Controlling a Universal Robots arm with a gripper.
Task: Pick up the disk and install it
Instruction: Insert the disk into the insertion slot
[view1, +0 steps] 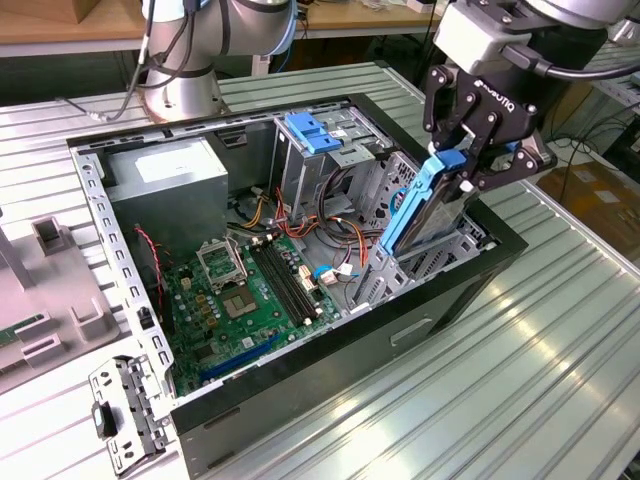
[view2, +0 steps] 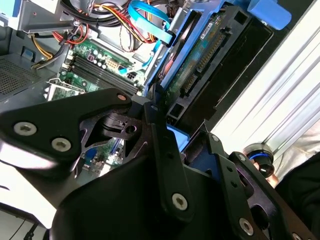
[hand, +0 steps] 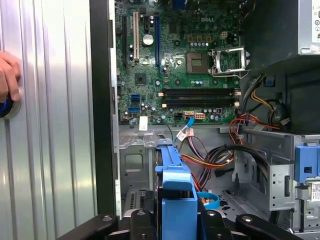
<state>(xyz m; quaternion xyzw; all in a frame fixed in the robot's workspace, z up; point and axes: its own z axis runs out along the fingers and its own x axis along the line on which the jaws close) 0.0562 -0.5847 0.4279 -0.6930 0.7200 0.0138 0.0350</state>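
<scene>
The disk (view1: 418, 212), a flat drive in a bright blue carrier, hangs on edge and tilted over the drive bay at the open computer case's end on the exterior view's right. My gripper (view1: 457, 172) is shut on its upper end, with the black fingers on either side of the blue carrier. The disk's lower end reaches down into the bay's metal frame. In the second wrist view the disk (view2: 200, 65) shows its green circuit board side and connector. In the first wrist view the carrier's blue edge (hand: 175, 182) runs up from between my fingers (hand: 142, 222).
The case (view1: 330, 350) lies open on a ribbed metal table. Inside are the motherboard (view1: 245, 295), a grey power supply (view1: 165, 185), a taller cage with a blue latch (view1: 313, 130) and loose cables (view1: 320, 225). A person's hand (hand: 7, 75) rests on the table beside the case.
</scene>
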